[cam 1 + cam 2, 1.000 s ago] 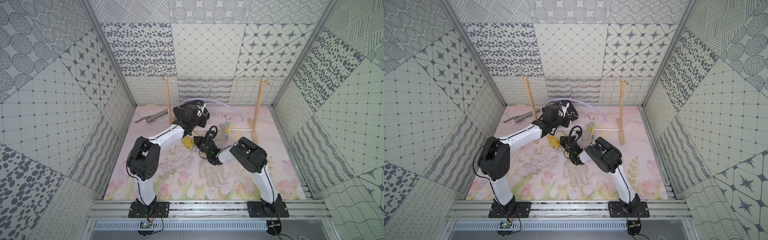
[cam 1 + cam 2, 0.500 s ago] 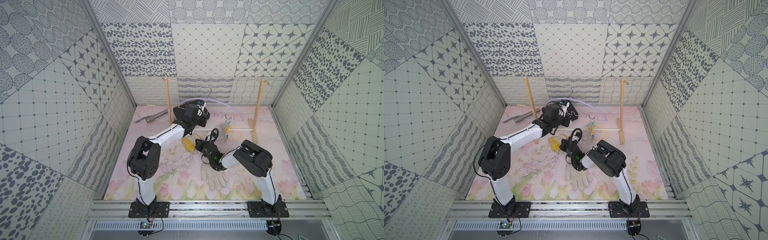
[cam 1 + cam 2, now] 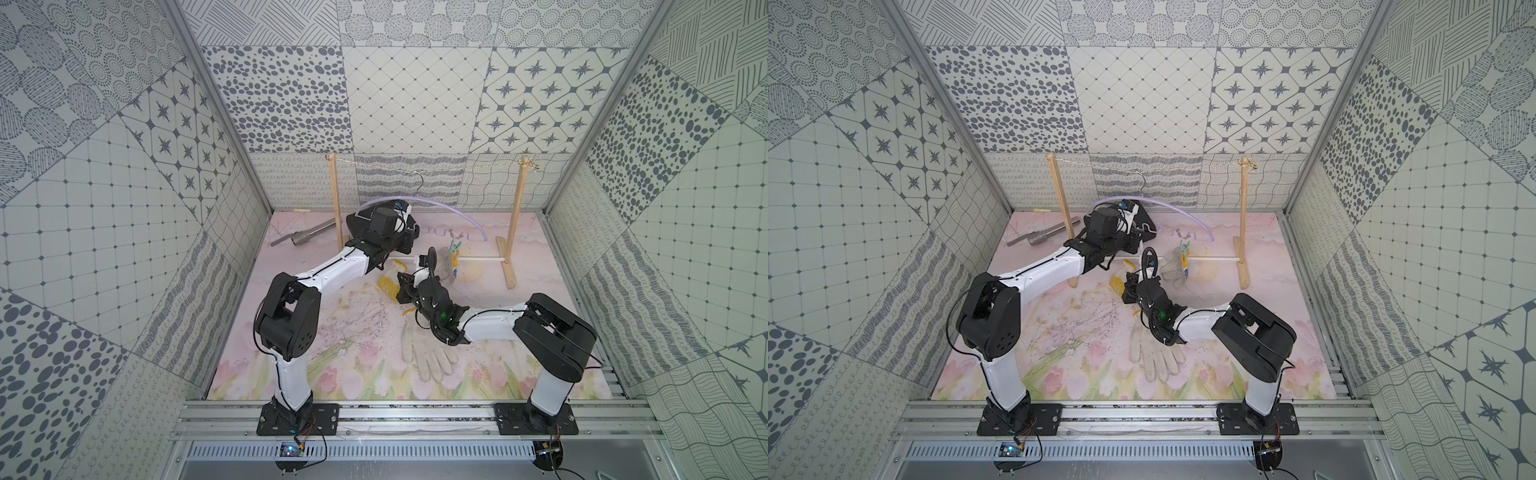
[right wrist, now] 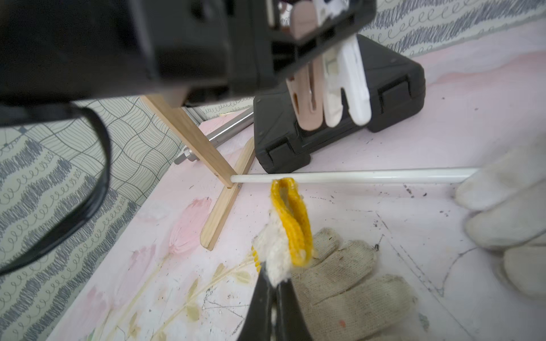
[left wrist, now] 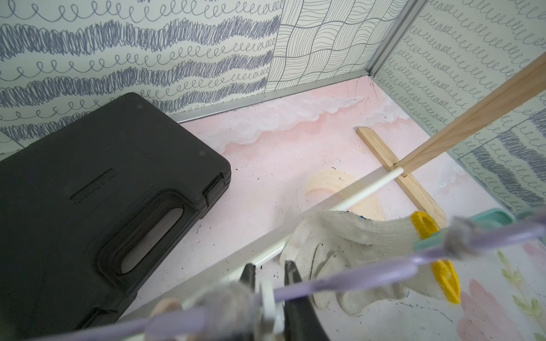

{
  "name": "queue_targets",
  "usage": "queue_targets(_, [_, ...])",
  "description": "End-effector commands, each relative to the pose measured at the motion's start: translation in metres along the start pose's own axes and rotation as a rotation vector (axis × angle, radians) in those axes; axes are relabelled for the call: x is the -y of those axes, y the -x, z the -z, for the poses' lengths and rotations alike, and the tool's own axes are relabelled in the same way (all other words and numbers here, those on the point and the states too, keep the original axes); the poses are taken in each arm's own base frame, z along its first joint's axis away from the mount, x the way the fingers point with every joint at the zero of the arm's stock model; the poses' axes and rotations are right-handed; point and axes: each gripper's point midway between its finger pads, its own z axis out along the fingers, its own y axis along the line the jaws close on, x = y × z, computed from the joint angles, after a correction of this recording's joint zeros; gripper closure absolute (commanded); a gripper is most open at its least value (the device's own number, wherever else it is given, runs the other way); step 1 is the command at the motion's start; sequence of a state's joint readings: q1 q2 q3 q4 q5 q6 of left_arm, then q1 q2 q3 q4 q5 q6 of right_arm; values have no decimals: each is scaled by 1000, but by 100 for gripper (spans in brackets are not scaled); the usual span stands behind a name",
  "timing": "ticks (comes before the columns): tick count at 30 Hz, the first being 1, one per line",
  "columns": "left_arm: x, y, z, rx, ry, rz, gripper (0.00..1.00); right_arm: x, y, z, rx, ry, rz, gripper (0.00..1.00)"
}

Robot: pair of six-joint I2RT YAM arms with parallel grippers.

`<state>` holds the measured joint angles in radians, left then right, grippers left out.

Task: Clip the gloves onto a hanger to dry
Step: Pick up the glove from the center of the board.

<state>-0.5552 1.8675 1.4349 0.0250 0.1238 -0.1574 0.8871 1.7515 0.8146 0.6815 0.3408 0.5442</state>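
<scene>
The hanger [image 3: 449, 208], a pale lilac arc, hangs by its hook from the string in both top views. My left gripper [image 5: 267, 267] is shut on the hanger's lower bar [image 5: 339, 280] beside a white clip. One glove [image 5: 354, 245] hangs from a teal clip on the hanger, its yellow cuff up. My right gripper [image 4: 274, 283] is shut on the yellow-edged cuff [image 4: 292, 224] of a second, soiled glove [image 4: 348, 280] low over the mat, just in front of the white crossbar. A third glove [image 3: 432, 357] lies flat near the front, partly under the right wrist.
A black plastic case [image 5: 88, 192] stands at the back under the left wrist. A metal tool [image 3: 303, 235] lies at the back left. The wooden frame's posts [image 3: 337, 199] [image 3: 515, 216] and its white crossbar [image 3: 478, 259] cross the mat's rear half.
My right gripper has closed on the glove's cuff, and the right arm's elbow has swung out to the right. The left arm and the hanger have not moved.
</scene>
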Motion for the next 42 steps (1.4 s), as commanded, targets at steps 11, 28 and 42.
queue_targets(11, [13,16,15,-8,-55,54,100,34,27,7,-92,-6,322,100])
queue_targets(28, [11,16,13,-22,-40,77,100,37,54,12,-16,-43,265,100])
queue_targets(42, [12,16,13,-31,-42,75,100,33,80,12,63,-69,221,100])
